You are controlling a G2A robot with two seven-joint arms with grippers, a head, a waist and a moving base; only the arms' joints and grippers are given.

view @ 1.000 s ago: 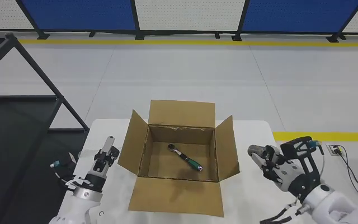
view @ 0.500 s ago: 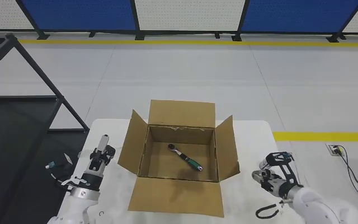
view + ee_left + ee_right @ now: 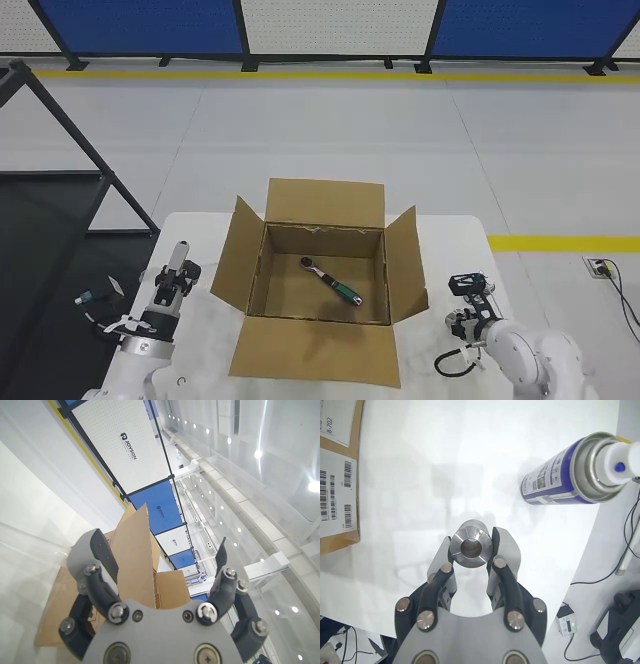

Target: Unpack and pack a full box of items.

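Right jaws pinched a steel socket [image 3: 471,550], spray can [image 3: 570,477] just beyond them; left jaws spread, empty; one ratchet [image 3: 331,281] lay in the box [image 3: 315,352], unpacking seemingly nearly done

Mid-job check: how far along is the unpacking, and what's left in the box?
Done: the blue spray can stands out on the white table. In hand: the right tool is shut on a short steel cylinder over that table, beside the can. Left: a green-handled ratchet wrench lies in the open cardboard box; the left tool is open and empty. Repacking looks not yet begun.
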